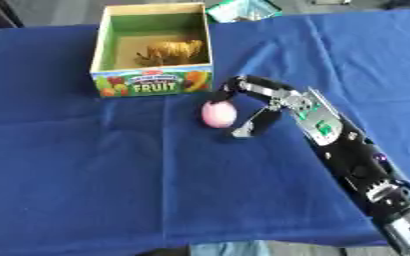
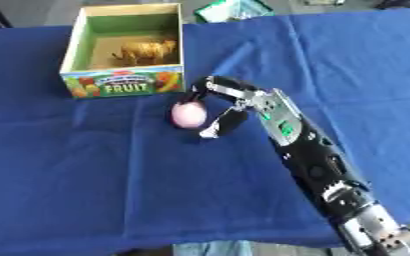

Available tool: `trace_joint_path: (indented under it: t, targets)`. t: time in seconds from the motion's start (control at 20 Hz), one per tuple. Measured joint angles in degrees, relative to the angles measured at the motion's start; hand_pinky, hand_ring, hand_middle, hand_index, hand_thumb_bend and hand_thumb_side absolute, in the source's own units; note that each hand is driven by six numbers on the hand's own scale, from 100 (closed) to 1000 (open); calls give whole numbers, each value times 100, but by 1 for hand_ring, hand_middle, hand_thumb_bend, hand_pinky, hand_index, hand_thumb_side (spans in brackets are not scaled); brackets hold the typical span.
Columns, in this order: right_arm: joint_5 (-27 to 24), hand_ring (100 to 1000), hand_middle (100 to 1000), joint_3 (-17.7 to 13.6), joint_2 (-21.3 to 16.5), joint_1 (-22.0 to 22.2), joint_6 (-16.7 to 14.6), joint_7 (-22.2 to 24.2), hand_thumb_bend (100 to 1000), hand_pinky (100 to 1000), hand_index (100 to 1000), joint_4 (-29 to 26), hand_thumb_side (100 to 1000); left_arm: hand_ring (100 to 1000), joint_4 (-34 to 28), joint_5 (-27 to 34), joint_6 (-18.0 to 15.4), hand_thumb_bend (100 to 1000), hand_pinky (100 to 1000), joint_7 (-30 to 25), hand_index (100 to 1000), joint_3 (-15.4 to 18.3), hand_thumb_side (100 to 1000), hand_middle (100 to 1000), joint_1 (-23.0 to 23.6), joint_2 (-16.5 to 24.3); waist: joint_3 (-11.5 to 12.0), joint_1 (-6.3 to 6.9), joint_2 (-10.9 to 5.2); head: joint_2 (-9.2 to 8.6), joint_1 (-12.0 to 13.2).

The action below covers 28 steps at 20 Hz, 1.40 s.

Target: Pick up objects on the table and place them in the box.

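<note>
Your right hand (image 1: 259,102) reaches in from the lower right, fingers curled over the top of one pink egg-shaped object (image 1: 218,114) and thumb beside it, but it is not yet held. That object sits just in front of the box (image 1: 152,84), near its right corner, over the blue-clothed bench (image 1: 86,170). One box is present, open-topped, marked FRUIT. Inside it lies one brownish item (image 1: 169,51), its shape unclear.
</note>
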Motion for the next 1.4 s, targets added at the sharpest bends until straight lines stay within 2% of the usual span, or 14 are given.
trace_joint_path:
  t: [0.1, 0.25, 0.75, 1.1, 1.4]
  targets:
    - [147, 762, 547, -16, 31, -4, -70, -97, 203, 761, 661, 14, 100, 572, 32, 195, -30, 251, 761, 31, 690, 3, 728, 615, 6, 5, -4, -4, -1, 0, 0]
    - [294, 718, 483, -51, 60, -6, -130, -321, 109, 743, 587, 48, 100, 571, 71, 480, -71, 245, 760, 78, 690, 23, 729, 614, 16, 34, -6, -19, -1, 0, 3]
    - [264, 607, 324, -153, 97, -179, -137, -1356, 100, 706, 416, 80, 100, 570, 187, 1449, -160, 226, 758, 261, 689, 104, 731, 613, 59, 174, -36, -27, -1, 0, 3]
    - [-11, 607, 324, -116, 195, -650, -98, -1630, 100, 705, 415, -127, 100, 570, 205, 1634, -175, 226, 758, 298, 687, 105, 733, 613, 62, 184, -18, -32, -21, 0, -39]
    - [-167, 608, 325, -199, 309, -1221, 49, -1749, 100, 704, 415, -170, 100, 570, 186, 1669, -175, 234, 759, 238, 685, 100, 736, 612, 65, 148, 166, -69, -31, 0, -182]
